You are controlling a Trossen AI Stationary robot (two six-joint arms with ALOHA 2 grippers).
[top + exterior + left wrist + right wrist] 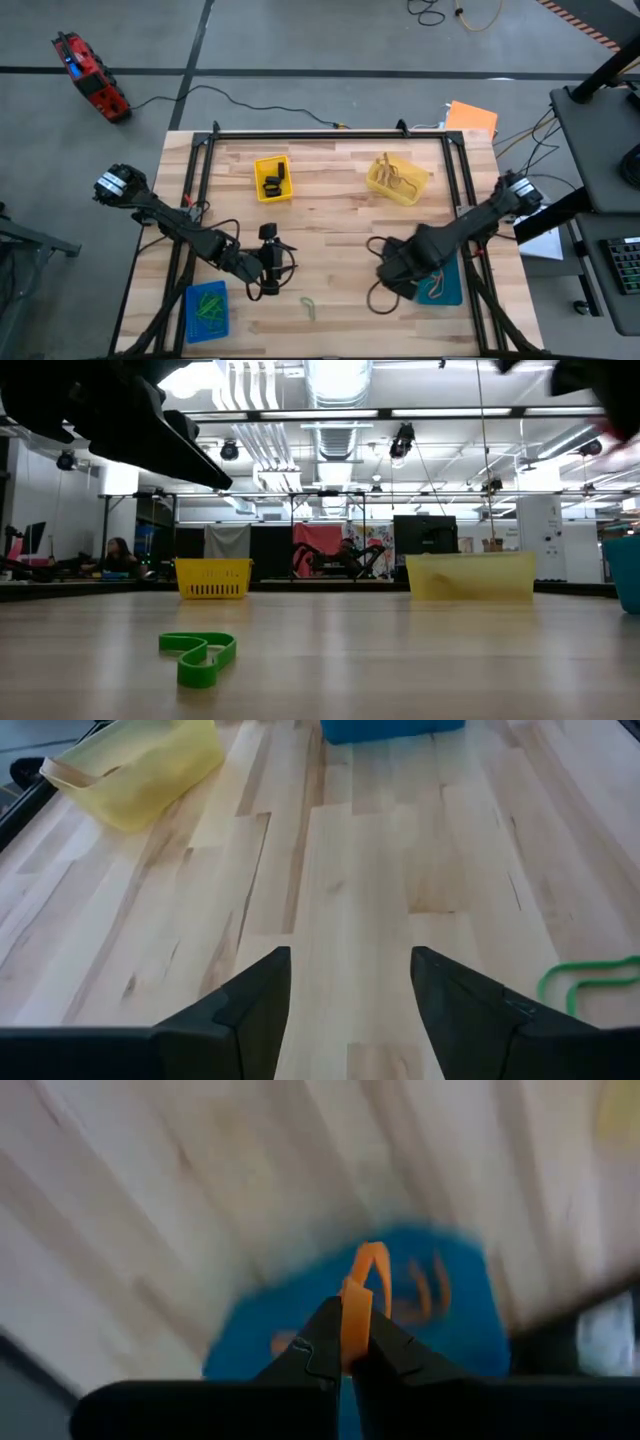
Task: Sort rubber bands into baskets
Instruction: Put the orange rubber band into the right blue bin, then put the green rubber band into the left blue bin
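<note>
Blue basket (207,310) holds green bands (210,305); the released left claw (268,262) has a loose green band (309,307) at four o'clock, while the right claw (345,1342) clenches an orange band (366,1285).

Table (330,215): pale wood planks, visible grain, smooth w/ light satin sheen; frame round it dark metal, matt; bright yellow basket (272,178): opaque plastic, slotted walls in low view; pale yellow basket (397,181): translucent plastic, smooth; blue basket (207,311) & teal basket (443,283): opaque plastic; green rubber band (198,655): flat rubber strip, slight gloss; orange rubber band (362,1295): thin rubber, matt; left gripper (350,995) fingers: black plastic-looking, matt; floor: grey, smooth.
</note>
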